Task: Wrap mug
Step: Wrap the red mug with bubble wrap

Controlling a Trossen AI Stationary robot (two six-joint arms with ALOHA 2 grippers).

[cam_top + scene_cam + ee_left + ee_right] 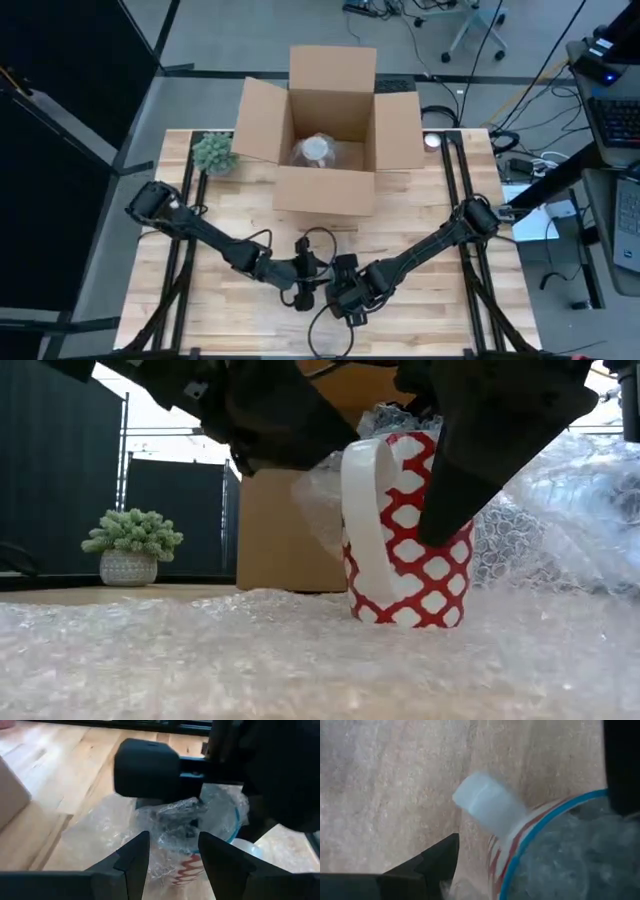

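A red-and-white lattice mug (410, 570) with a white handle (365, 520) and a blue rim (545, 827) stands upright on a bubble wrap sheet (200, 650). Part of the wrap rises along the mug's right side and is bunched into its mouth (175, 822). My left gripper (175, 857) hangs open just above the mouth, its fingers on either side of the bunched wrap. My right gripper (532, 820) is open wide across the rim beside the handle. In the high view both grippers (325, 285) meet and hide the mug. My left gripper slants down at the bunched wrap (172, 837) in the mug's mouth; whether the fingers touch it, I cannot tell. My right gripper comes from above, one finger (455, 490) down in front of the mug's near wall, the other over the mouth; touch cannot be told.
An open cardboard box (330, 130) with a wrapped item inside stands at the far middle of the table. A small potted plant (213, 153) sits at the far left. Bare wood lies to the left and right of the arms.
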